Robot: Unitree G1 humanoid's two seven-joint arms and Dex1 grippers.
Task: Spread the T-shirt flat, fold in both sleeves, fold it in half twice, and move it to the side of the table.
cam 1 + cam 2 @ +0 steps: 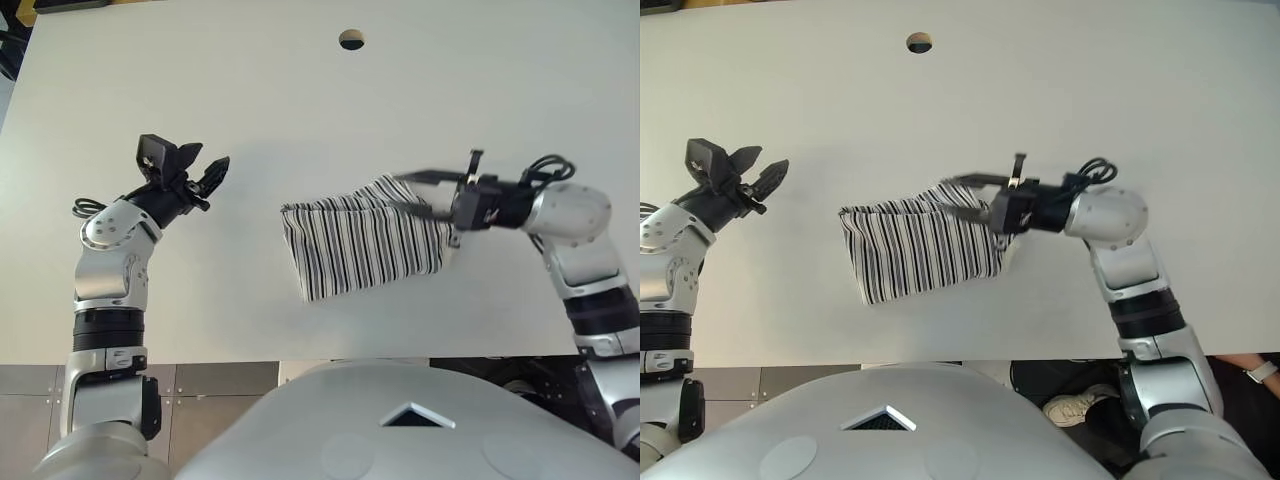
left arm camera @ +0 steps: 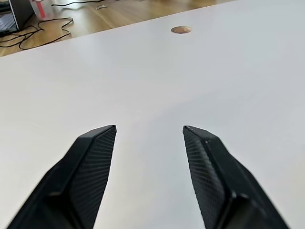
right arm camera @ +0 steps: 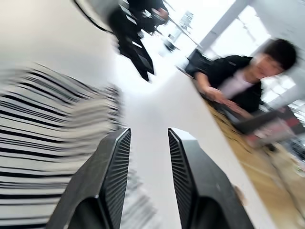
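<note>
Right gripper (image 1: 400, 190): jaws apart at the 2 o'clock corner of the T-shirt (image 1: 360, 245); we cannot tell whether a finger touches the cloth. T-shirt: striped, folded to a compact oblong, lying on the white table (image 1: 480, 90) approx. mid-width, nearer the front edge. We read its long axis as approx. 8-to-2 o'clock, w/ stripes running across it. Left gripper (image 1: 208, 162): jaws apart, over the table at 9 o'clock of the shirt, well apart from it. Round hole (image 1: 351, 39) at 12 o'clock, far side.
</note>
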